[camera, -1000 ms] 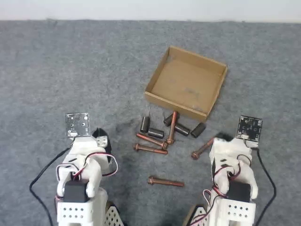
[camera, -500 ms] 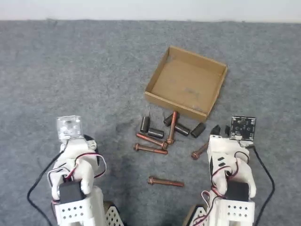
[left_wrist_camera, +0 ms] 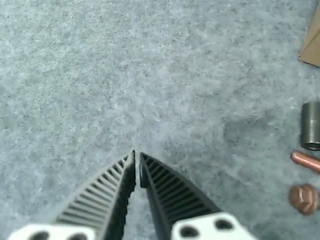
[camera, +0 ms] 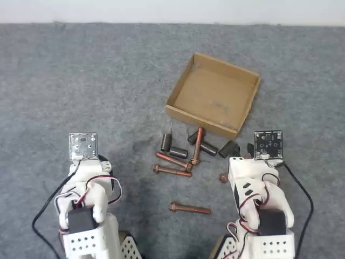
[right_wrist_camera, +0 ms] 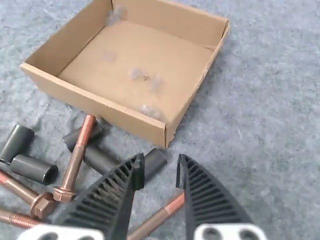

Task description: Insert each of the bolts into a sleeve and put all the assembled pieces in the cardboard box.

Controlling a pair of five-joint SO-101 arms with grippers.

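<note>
L gripper: lower centre of the left wrist view, jaws clenched tight, nothing btwn them, over bare carpet. At that frame's right edge a sleeve and a bolt head are cut off. High view, centre: sleeves and bolts lie loose just below the cardboard box; one bolt is mostly hidden under the R arm. R gripper: jaws partly apart, empty, tips framing a dark sleeve; contact w/ it unclear.
</note>
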